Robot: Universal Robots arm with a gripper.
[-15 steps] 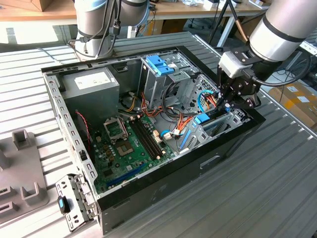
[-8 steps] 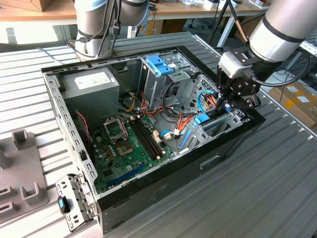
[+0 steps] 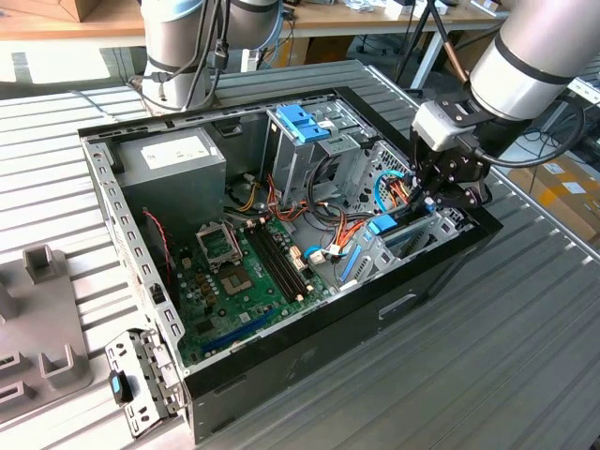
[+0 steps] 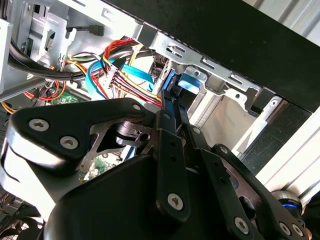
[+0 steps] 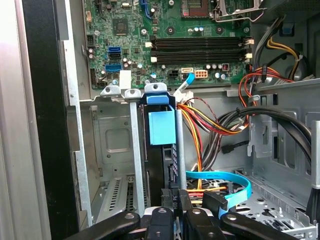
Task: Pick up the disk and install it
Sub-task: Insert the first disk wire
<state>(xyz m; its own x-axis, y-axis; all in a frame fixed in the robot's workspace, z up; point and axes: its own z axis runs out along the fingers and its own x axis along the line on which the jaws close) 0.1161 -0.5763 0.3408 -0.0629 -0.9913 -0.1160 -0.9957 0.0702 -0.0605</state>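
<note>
The disk (image 5: 161, 165) stands on edge in the metal drive bay (image 5: 112, 145) at the corner of the open computer case, on the exterior view's right. Its blue plastic rail (image 5: 161, 127) shows at the far end, and in the exterior view the blue rail (image 3: 382, 225) sits among the bay's slots. My gripper (image 5: 175, 200) reaches down into the bay with its black fingers (image 5: 167, 199) close together on the disk's near edge. In the second wrist view the fingertips (image 4: 169, 112) pinch the thin dark edge next to the blue rail (image 4: 187, 85). The disk's label is hidden.
A bundle of coloured power wires (image 5: 200, 125) and a flat blue data cable (image 5: 227, 182) lie right beside the bay. The motherboard (image 3: 248, 272), grey power-supply box (image 3: 173, 169) and drive cage with blue handle (image 3: 302, 122) fill the case. The case's black wall (image 3: 450, 253) runs close behind the gripper.
</note>
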